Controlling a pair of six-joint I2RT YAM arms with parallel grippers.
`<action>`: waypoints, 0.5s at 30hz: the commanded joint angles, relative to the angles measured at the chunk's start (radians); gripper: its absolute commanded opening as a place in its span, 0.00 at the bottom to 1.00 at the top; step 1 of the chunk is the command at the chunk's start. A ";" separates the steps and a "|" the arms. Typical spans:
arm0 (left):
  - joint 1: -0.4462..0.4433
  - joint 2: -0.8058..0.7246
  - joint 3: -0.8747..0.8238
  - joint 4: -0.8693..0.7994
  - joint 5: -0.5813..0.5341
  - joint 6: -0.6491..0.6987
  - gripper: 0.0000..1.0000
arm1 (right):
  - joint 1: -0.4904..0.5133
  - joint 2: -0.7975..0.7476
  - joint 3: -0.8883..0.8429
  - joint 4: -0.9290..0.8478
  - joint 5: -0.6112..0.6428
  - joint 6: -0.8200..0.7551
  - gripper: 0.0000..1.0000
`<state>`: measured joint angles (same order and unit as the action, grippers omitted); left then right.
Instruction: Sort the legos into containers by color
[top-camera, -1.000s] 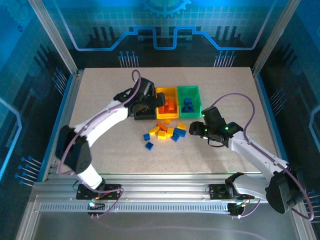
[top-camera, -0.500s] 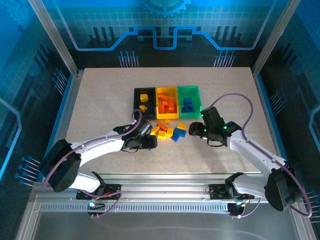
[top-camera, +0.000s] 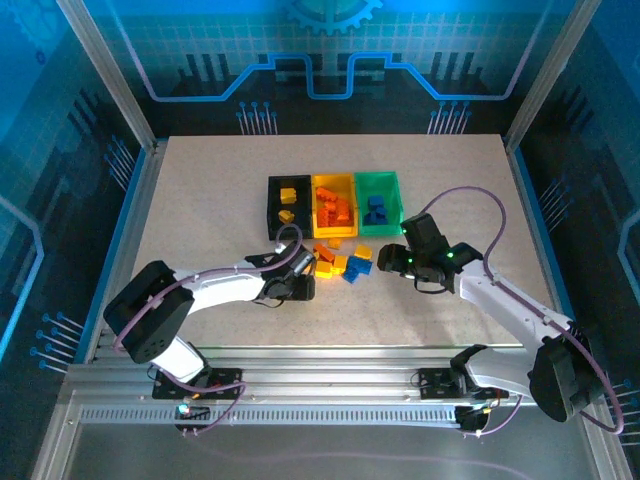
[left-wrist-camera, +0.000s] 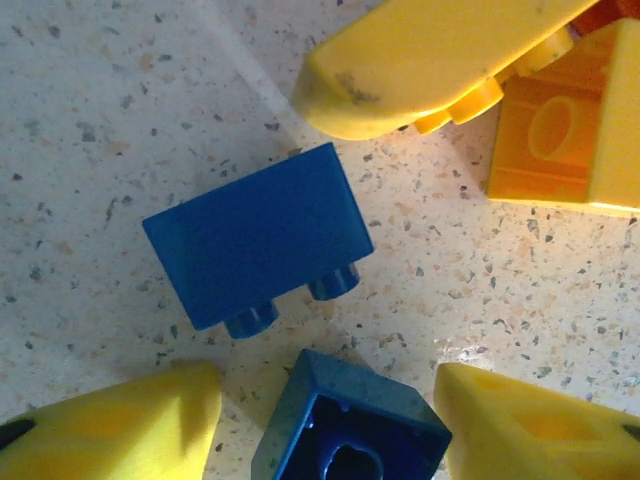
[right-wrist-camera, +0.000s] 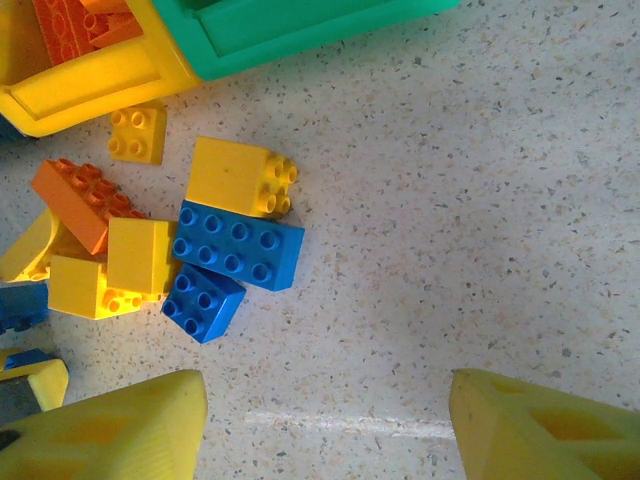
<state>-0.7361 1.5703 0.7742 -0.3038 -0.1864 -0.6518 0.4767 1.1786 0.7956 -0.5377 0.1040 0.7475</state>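
**Fig. 1. Left tool at a blue brick beside the unsorted pile**

Top view: 3 joined containers in a row at mid-desk. Black bin with yellow pieces, yellow bin with orange, green bin with blue. Loose legos heaped just in front of the bins.

Left tool low at the heap's left edge, fingers apart on either side of a blue brick lying hollow side up. Right finger at or against the brick, a sliver of desk at the other; no firm clamp legible. Second blue brick on its side just beyond, yellow bricks close by.

Right tool above bare desk, jaws apart and empty. Long blue brick ahead of it at the heap's near edge.

Likely step: pinch on the blue brick, then transfer to the green bin.

Risks, as judged:
1. Uneven finger contact, hence a twist or a squirt of the brick out of the pinch.
2. Crowded neighbours, hence a nudge to the second blue brick or a double pick.
3. Green bin on the far side of the heap, near the right tool: possible clash of the 2 arms.
4. Bins joined edge to edge: early release over the yellow bin, wrong colour.
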 joint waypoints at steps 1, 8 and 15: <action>-0.008 0.022 0.017 0.011 -0.015 0.007 0.51 | -0.001 -0.021 0.013 -0.011 0.026 -0.010 0.67; -0.047 -0.042 0.038 -0.041 -0.020 -0.001 0.37 | -0.011 -0.032 0.011 -0.015 0.042 0.003 0.67; -0.057 -0.034 0.271 -0.071 -0.004 0.027 0.36 | -0.018 -0.083 -0.017 -0.022 0.076 0.024 0.67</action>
<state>-0.7895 1.5417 0.9226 -0.3725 -0.1936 -0.6502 0.4763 1.1248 0.7952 -0.5411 0.1452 0.7525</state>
